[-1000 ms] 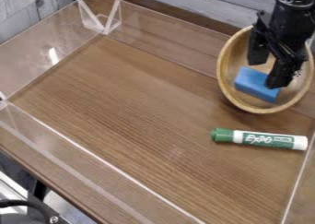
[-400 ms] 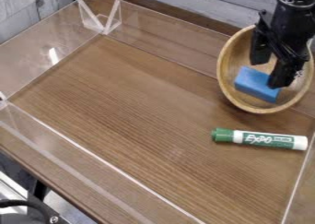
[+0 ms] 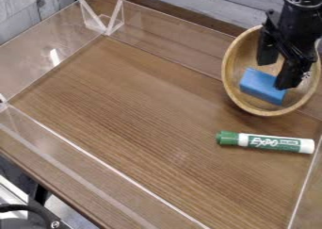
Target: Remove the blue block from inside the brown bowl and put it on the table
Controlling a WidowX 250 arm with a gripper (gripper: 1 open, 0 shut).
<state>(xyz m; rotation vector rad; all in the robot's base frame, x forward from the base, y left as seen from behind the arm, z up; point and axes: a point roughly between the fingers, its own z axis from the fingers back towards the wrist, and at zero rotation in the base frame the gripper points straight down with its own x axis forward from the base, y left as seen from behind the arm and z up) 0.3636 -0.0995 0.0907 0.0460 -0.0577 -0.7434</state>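
Observation:
The blue block [image 3: 259, 82] lies inside the brown bowl [image 3: 238, 86] at the right side of the table [image 3: 138, 110]. My black gripper [image 3: 278, 65] hangs over the bowl just above the block, open, one finger [image 3: 265, 52] at the block's upper left and the other [image 3: 292, 74] at its right. The block rests on the bowl's floor and nothing is held.
A green-capped Expo marker [image 3: 265, 142] lies on the table in front of the bowl. Low clear acrylic walls [image 3: 51, 54] edge the tabletop, with a folded clear piece [image 3: 104, 19] at the far left corner.

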